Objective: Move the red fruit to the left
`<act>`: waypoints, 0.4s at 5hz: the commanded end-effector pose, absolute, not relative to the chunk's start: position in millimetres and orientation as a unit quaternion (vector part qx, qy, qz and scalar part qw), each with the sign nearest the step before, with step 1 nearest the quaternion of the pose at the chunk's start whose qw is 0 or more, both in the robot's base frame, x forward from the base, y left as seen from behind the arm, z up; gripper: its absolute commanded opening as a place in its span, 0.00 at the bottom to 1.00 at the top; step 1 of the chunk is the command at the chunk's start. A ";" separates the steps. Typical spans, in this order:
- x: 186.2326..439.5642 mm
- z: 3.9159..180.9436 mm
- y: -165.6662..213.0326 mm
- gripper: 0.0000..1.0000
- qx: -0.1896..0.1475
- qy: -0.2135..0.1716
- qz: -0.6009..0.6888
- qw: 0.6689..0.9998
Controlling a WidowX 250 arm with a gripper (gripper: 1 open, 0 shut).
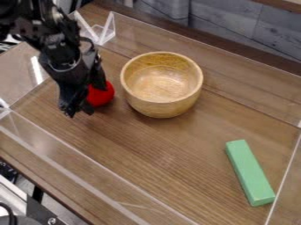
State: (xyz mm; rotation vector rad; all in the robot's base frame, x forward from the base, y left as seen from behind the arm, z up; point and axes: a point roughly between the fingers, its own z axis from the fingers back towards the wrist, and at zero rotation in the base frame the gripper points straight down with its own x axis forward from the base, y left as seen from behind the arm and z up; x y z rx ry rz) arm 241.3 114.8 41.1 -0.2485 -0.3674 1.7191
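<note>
The red fruit (101, 93) lies on the wooden table (153, 154), just left of the wooden bowl (165, 107). My black gripper (84, 98) has come down over the fruit from the upper left and points steeply downward. Its fingers straddle the fruit and hide the fruit's left half. The dark fingers blend together, so I cannot make out whether they press on the fruit or stand slightly apart from it.
The round wooden bowl sits right beside the fruit and looks empty inside. A flat green block (249, 171) lies at the lower right. Clear plastic walls (24, 132) border the table on its sides.
</note>
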 end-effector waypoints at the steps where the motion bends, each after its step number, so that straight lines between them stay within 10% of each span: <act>1: 254.7 35.6 125.9 0.00 -0.121 -0.166 0.722 0.660; 2: 263.5 32.1 137.5 0.00 -0.135 -0.157 0.700 0.684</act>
